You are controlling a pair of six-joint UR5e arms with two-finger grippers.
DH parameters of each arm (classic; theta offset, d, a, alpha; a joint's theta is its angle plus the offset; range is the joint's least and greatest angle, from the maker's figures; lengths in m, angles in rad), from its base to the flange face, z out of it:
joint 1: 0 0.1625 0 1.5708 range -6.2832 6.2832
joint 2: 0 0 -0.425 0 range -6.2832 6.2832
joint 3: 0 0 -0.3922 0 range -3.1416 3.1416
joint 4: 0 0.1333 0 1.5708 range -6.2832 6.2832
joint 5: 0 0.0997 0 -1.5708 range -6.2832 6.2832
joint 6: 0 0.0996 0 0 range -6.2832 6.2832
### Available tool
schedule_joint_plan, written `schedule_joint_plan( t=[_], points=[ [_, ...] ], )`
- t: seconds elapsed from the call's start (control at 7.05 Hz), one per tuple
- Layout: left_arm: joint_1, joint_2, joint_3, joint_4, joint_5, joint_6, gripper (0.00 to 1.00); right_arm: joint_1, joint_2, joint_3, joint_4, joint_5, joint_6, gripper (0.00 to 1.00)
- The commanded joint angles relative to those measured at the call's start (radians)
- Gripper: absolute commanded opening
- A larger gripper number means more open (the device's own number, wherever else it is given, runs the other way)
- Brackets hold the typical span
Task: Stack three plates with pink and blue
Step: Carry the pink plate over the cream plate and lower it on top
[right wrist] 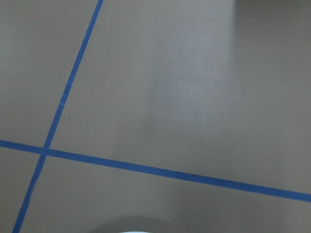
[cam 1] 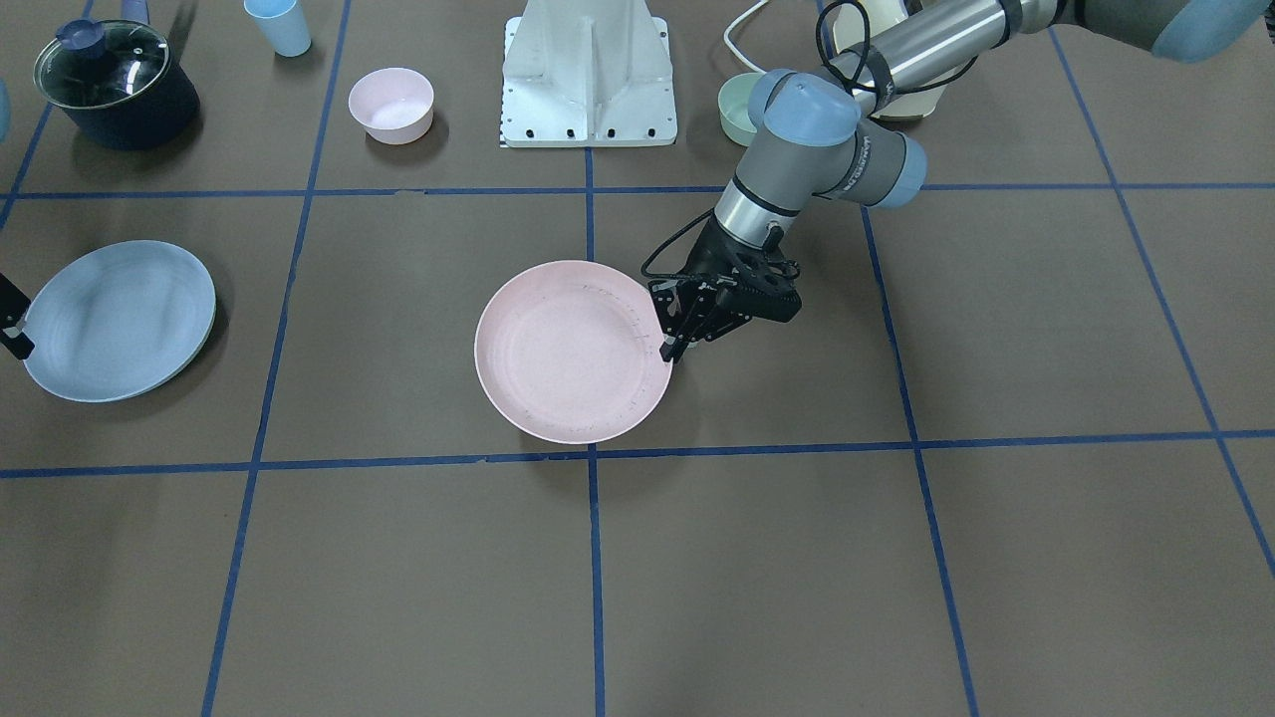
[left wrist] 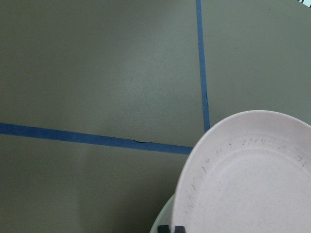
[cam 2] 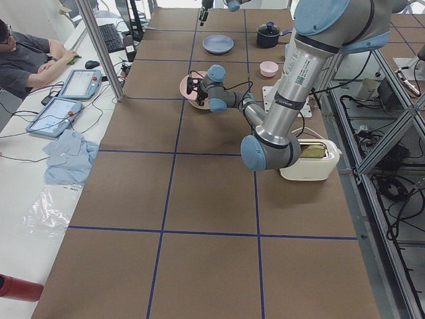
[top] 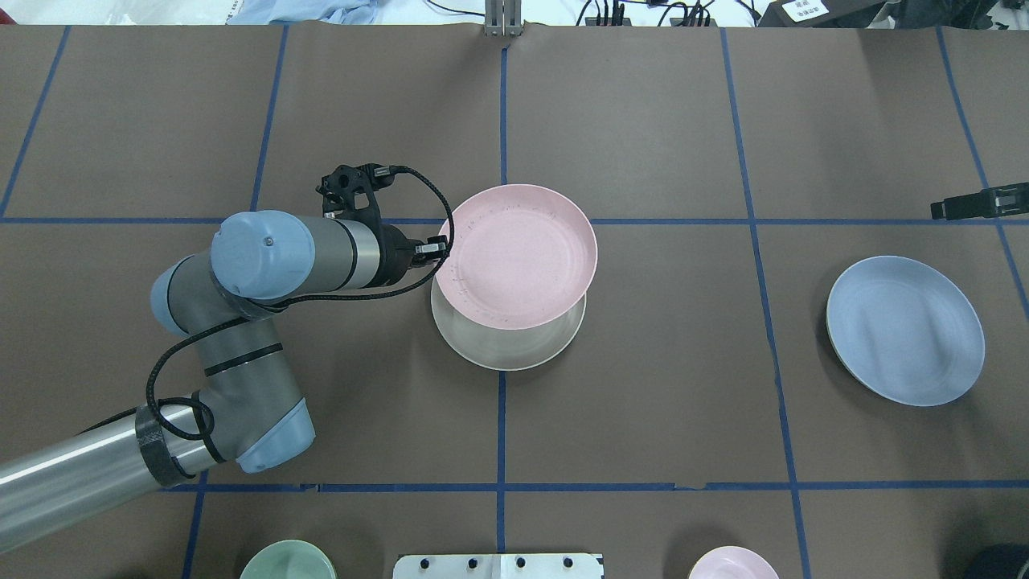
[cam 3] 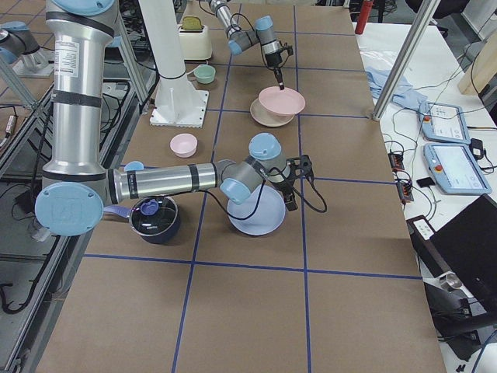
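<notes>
- The pink plate [left wrist: 252, 179] fills the lower right corner of the left wrist view, with its rim close to the lens.
- The left gripper [cam 1: 671, 344] is clamped on that rim, on the side toward the robot's left, fingers closed with the edge between them.
- The pink plate hangs over the cream plate [top: 506, 346], shifted away from the robot, so the cream plate's near edge shows beneath. I cannot tell whether the two touch.
- Both are at the middle of the table [top: 643, 418], by a crossing of tape lines [top: 502, 418].
- The blue plate [cam 1: 120, 321] is well apart, on the robot's right.
- The right gripper [cam 1: 14, 321] is held high, apart from the blue plate, cut off by the frame edge. It is open and not gripping anything.
- Near the robot's base are a pink bowl [cam 1: 391, 105], a green bowl [cam 1: 735, 110], a lidded pot [cam 1: 118, 85] and a cup [cam 1: 279, 25].
</notes>
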State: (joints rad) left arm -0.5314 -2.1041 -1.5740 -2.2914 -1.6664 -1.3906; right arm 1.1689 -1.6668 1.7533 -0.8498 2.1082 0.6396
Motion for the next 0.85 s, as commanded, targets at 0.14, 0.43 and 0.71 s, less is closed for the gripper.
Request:
schedule_joint_plan(
  t=[0.14, 0.43, 0.71],
  points=[
    [0.016, 0.015, -0.001, 0.003, 0.017, 0.079, 0.00, 0.000, 0.001, 0.000, 0.000, -0.001, 0.000, 1.00],
    [0.021, 0.015, -0.001, 0.010, 0.017, 0.093, 0.00, 0.000, 0.001, -0.002, 0.000, -0.001, 0.000, 1.00],
    [0.037, 0.016, 0.000, 0.010, 0.030, 0.093, 0.00, 0.000, 0.001, -0.002, -0.002, -0.001, 0.000, 1.00]
  ],
)
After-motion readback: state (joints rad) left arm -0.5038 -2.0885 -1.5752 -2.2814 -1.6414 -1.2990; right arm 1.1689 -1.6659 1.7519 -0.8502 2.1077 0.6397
